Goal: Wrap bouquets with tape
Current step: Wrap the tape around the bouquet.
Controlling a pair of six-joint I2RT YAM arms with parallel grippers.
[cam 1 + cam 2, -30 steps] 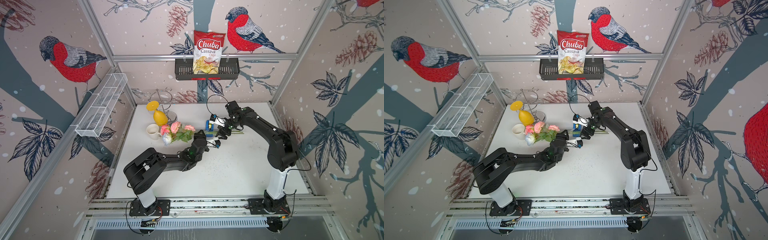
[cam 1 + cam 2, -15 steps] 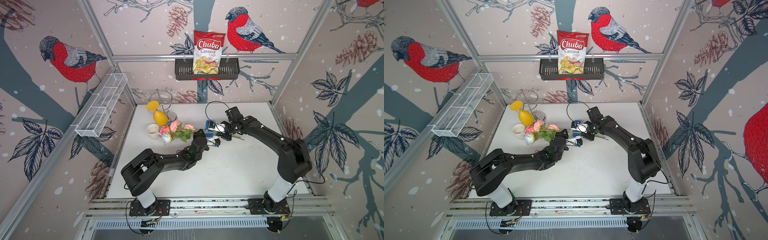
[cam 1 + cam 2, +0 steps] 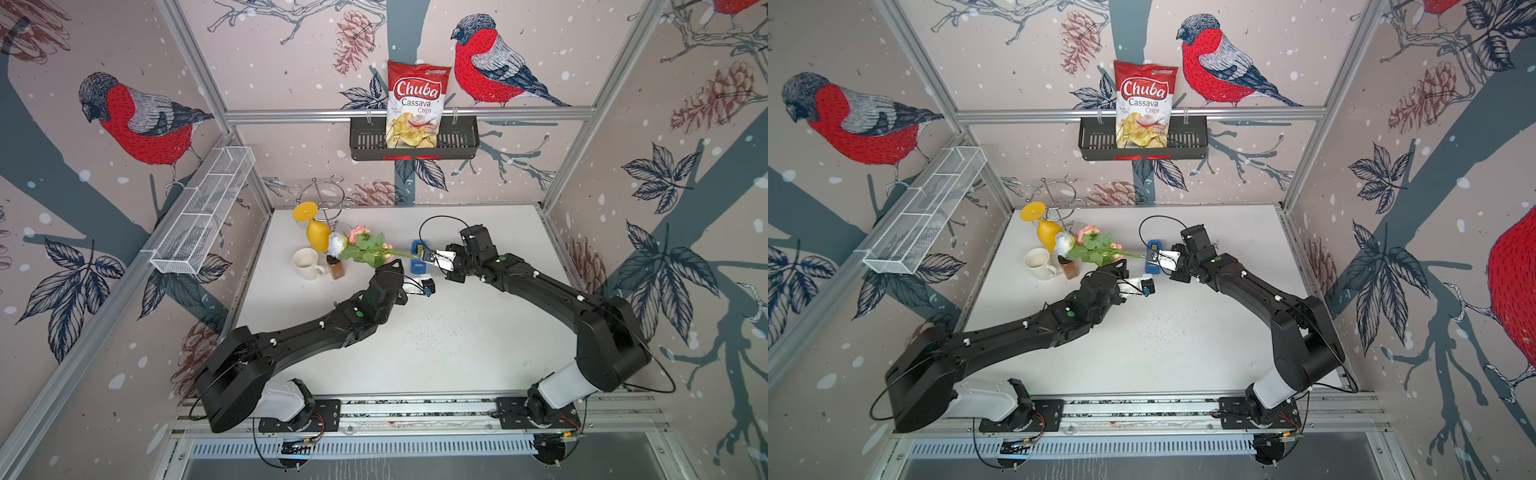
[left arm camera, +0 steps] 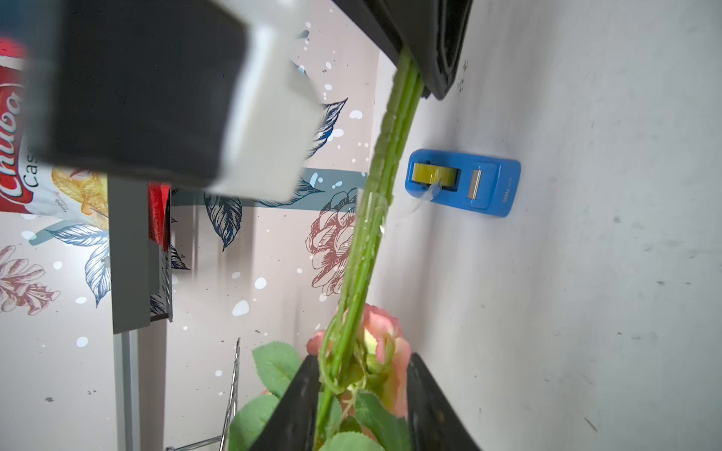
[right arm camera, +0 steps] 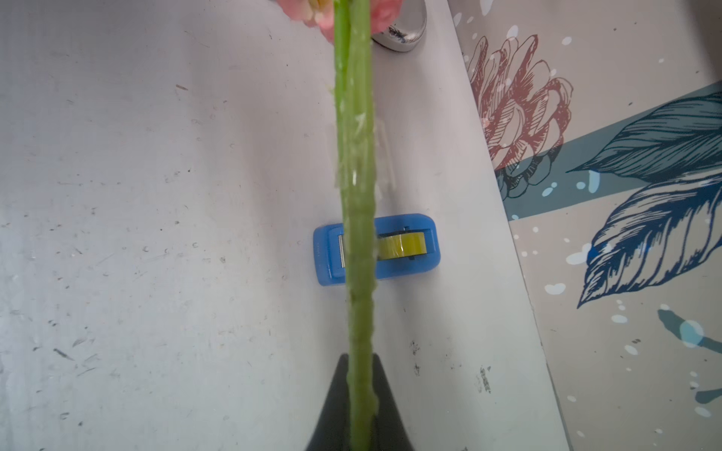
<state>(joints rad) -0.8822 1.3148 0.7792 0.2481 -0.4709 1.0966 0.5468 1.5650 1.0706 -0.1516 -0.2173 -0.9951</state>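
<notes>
Nearest, the left gripper point(image 4: 363, 361) stands part-open, jaws loose either side of the bunch of artificial pink-peach and white roses point(image 3: 365, 249) just below its blooms; beyond, the right gripper point(image 5: 359, 361) is clamped on the end of the long green stems point(image 5: 357, 242), holding the bunch above the white table point(image 3: 457, 332). A band of clear tape point(image 4: 371, 211) already circles the stems between them, one flap loose, so the wrap looks mostly made, only smoothing left. Under the stems sits the small blue plastic tape dispenser point(image 4: 496, 187), untouched.
</notes>
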